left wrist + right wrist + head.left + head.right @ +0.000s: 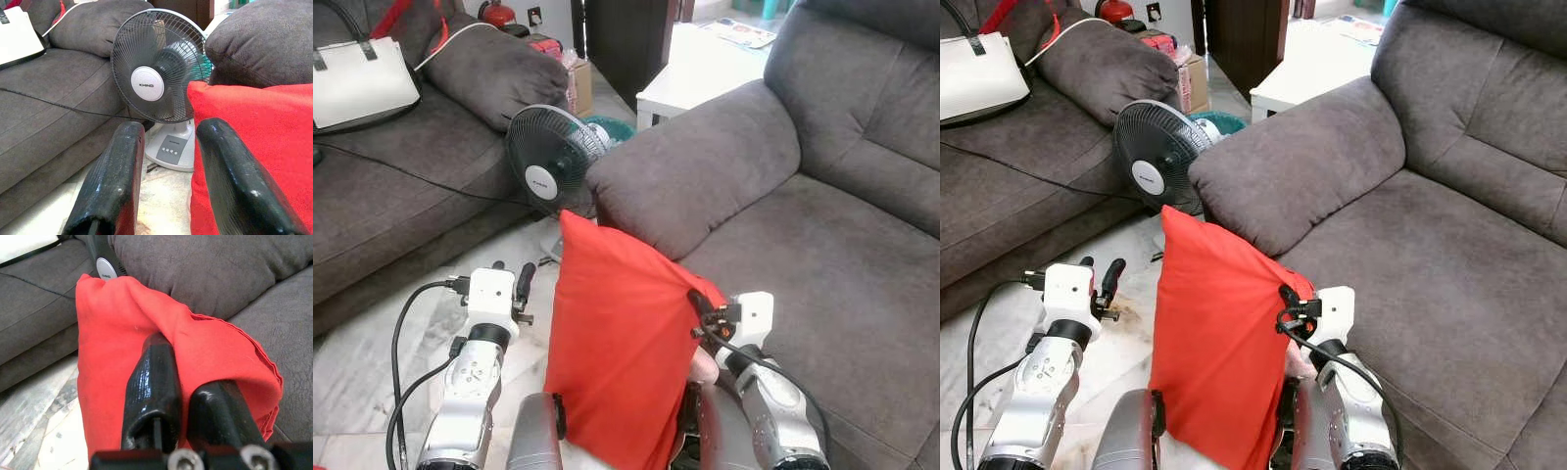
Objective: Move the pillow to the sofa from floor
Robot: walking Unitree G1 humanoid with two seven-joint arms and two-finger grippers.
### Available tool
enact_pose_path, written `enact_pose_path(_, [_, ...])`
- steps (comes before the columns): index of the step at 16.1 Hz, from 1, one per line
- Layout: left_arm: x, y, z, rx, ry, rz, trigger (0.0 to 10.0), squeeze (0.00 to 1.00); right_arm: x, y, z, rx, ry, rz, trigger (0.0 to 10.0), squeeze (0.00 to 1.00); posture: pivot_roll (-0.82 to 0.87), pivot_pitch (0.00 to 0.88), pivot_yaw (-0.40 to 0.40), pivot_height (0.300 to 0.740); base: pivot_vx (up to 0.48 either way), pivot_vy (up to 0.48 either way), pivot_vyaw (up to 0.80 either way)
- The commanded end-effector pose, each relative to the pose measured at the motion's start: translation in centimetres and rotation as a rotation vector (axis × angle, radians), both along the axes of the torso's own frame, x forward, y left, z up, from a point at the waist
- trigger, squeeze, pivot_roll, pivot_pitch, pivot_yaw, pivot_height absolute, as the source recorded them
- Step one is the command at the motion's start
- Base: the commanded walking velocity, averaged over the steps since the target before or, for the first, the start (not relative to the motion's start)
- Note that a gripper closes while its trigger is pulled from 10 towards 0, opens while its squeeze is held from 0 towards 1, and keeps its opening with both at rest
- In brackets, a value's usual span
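Right tool point(188, 396) pinches red pillow point(617, 352) by thin corner fold; left tool point(166, 181) spread, empty. Risk: fabric slips, pillow falls short of sofa point(822, 264) or topples fan point(551, 157).

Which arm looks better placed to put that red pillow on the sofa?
The right: its gripper already pinches the pillow beside the sofa. The left gripper is open, holding nothing.

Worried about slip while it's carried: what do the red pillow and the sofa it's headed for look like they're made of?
The pillow looks like a thin woven cloth cover, matte: it creases and bunches where the right gripper pinches its corner. The sofa looks like grey suede-like or microfibre upholstery, matte with a soft mottled nap. Both are judged by look alone.
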State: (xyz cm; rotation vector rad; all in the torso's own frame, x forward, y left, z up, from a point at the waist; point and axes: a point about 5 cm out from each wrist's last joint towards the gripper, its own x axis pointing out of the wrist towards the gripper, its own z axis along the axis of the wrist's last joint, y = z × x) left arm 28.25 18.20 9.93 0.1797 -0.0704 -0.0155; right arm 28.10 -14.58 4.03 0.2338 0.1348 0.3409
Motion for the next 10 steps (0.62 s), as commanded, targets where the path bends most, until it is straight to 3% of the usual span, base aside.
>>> enact_pose_path(1, [0.26, -0.23, 0.40, -0.007, -0.020, -0.009, 10.0, 0.00, 1.32, -0.61, 3.42, 0.010, -0.156, -0.034, 10.0, 0.00, 0.17, 0.055, -0.052, 0.568, 0.000, 0.000, 0.00])
enact_pose_path(5, [0.75, -0.80, 0.58, -0.015, -0.025, -0.022, 10.0, 0.00, 1.40, -0.91, 3.70, 0.011, -0.155, -0.058, 10.0, 0.00, 0.17, 0.061, -0.048, 0.568, 0.000, 0.000, 0.00])
enact_pose_path(10, [1.02, -0.61, 0.79, -0.014, -0.033, -0.015, 10.0, 0.00, 1.78, -0.35, 4.01, 0.021, -0.156, -0.053, 10.0, 0.00, 0.18, 0.057, -0.047, 0.613, 0.000, 0.000, 0.00])
